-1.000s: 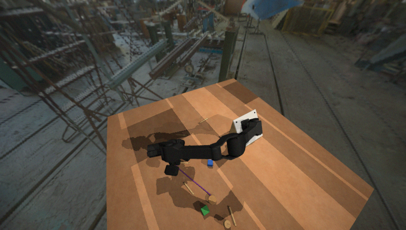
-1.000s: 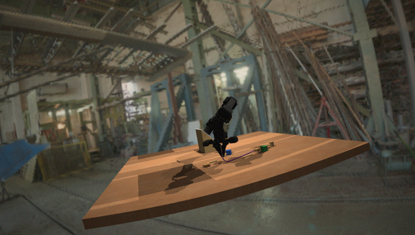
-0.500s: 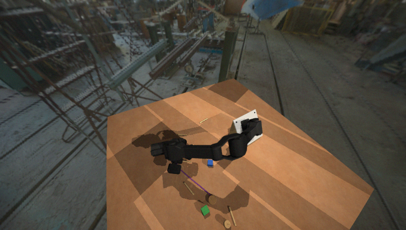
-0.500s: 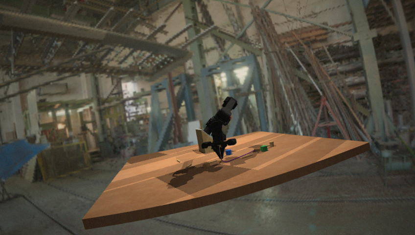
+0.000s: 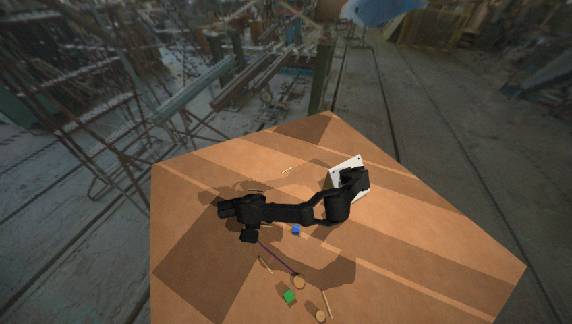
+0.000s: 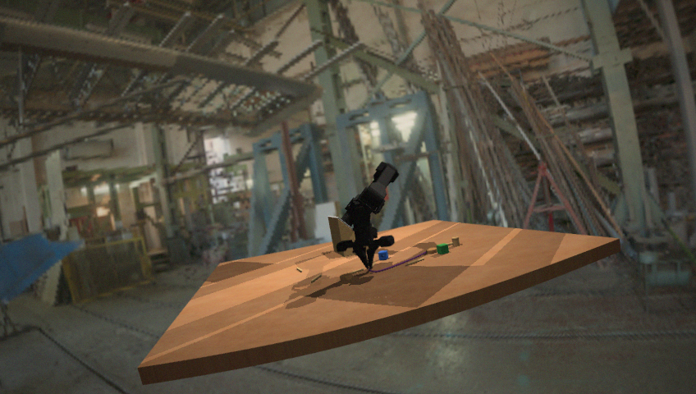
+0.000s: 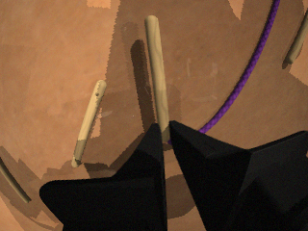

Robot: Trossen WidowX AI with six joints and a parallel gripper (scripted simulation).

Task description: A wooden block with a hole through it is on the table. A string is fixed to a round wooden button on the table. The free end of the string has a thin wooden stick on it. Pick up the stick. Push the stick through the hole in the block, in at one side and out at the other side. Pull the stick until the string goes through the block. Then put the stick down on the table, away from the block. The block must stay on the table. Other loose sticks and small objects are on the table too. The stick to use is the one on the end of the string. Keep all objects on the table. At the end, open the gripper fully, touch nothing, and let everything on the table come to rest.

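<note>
A: What do the jaws point(image 6: 369, 269) grasp?
B: The thin wooden stick point(image 7: 156, 67), clenched near its string end and projecting ahead over the surface point(image 5: 180, 172) point(image 6: 234, 322) point(image 7: 43, 43).
A: And the purple string point(image 5: 276, 257) point(image 6: 402, 263) point(image 7: 250, 72)?
B: It runs to the round wooden button point(image 5: 299, 281) point(image 6: 432, 250).
A: Which step is in hand?
B: Probably carrying the stick toward threading; next, align its free tip with the block's hole, which I cannot make out.

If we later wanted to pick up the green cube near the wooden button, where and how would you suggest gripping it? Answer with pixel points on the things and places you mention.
I would grip the green cube point(image 5: 289, 295) point(image 6: 442, 249) by two opposite upright faces, coming from above: it sits low with flat sides, and turning the fingers should keep them off the button point(image 5: 299, 281) close by.
</note>
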